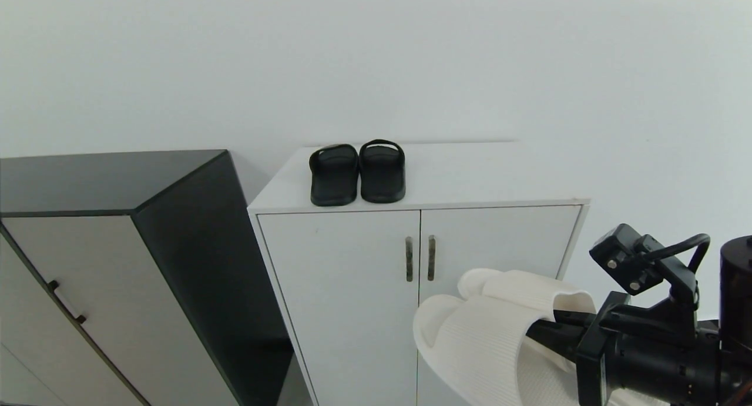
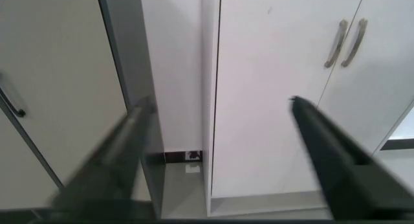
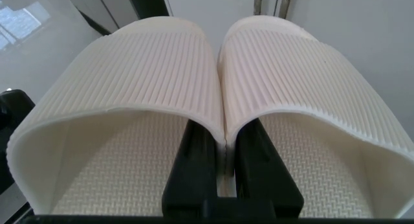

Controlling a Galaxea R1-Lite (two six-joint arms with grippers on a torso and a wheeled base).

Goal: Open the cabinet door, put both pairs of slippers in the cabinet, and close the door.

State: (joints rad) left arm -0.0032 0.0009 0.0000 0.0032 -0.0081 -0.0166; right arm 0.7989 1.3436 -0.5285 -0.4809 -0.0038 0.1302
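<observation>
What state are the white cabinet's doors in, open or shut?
Shut. Both doors lie flush with the white cabinet's front edge, their handles close side by side.

No lettering, label, number or sign is legible on the white cabinet (image 1: pixel 346 288), black slippers (image 1: pixel 382 177) or white slippers (image 1: pixel 470 341).

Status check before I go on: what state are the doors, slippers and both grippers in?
Cabinet doors: both shut.
Black slippers: side by side on the cabinet top.
White slippers: held together, off the ground.
Right gripper: jaws shut on the white slippers.
Left gripper: jaws open, empty.
</observation>
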